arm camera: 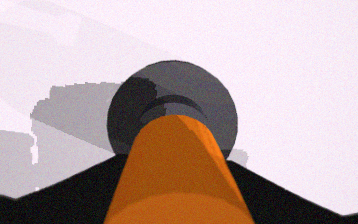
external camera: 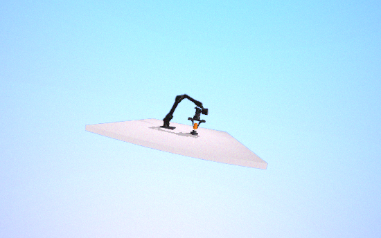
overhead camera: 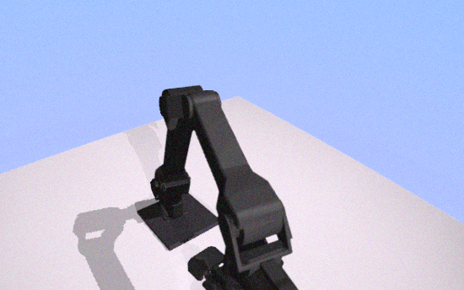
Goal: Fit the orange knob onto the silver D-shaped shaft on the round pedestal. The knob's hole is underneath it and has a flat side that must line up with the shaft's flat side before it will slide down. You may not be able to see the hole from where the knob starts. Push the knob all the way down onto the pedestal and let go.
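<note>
One gripper (external camera: 195, 122) is clamped on the orange knob (arm camera: 176, 170), which hangs directly above the round grey pedestal (arm camera: 215, 100) on the white table (external camera: 173, 143). Only a dark arc shows at the pedestal's centre. No writing or labels are readable anywhere.

In the wrist view the orange knob (arm camera: 177, 170) runs off the bottom edge and hides most of the shaft beyond the jaws; only a dark arc peeks past its far end. The knob's hole and both flats cannot be seen. The pedestal (arm camera: 215, 100) is half covered. The top view cuts off the gripper at its lower edge. From outside, the knob is perhaps just above the pedestal; too small to tell.
</note>
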`<state>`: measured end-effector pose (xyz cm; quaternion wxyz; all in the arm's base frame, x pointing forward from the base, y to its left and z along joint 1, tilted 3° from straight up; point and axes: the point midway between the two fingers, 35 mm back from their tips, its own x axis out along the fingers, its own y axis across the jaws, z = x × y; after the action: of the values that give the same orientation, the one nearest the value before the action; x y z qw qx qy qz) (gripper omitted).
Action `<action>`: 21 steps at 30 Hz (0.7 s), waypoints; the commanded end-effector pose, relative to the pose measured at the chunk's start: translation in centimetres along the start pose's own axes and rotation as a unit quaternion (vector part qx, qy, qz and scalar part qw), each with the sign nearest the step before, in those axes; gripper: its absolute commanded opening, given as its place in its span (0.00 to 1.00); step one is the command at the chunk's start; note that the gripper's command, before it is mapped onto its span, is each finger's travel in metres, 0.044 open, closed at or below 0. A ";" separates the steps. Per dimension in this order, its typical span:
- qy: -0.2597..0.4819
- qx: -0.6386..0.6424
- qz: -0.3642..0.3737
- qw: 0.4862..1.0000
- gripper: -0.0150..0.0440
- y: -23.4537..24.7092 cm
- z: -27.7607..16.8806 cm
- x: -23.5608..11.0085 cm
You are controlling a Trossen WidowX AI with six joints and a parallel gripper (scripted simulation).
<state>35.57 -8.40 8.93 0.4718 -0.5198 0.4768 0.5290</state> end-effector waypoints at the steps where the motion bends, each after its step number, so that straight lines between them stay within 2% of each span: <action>1: 0.000 -0.002 -0.001 1.000 0.25 0.0 -0.1 -0.3; 21: 0.000 -0.002 -0.001 1.000 0.25 0.0 0.0 0.1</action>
<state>35.46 -8.44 8.82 0.4714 -0.5193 0.4770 0.5296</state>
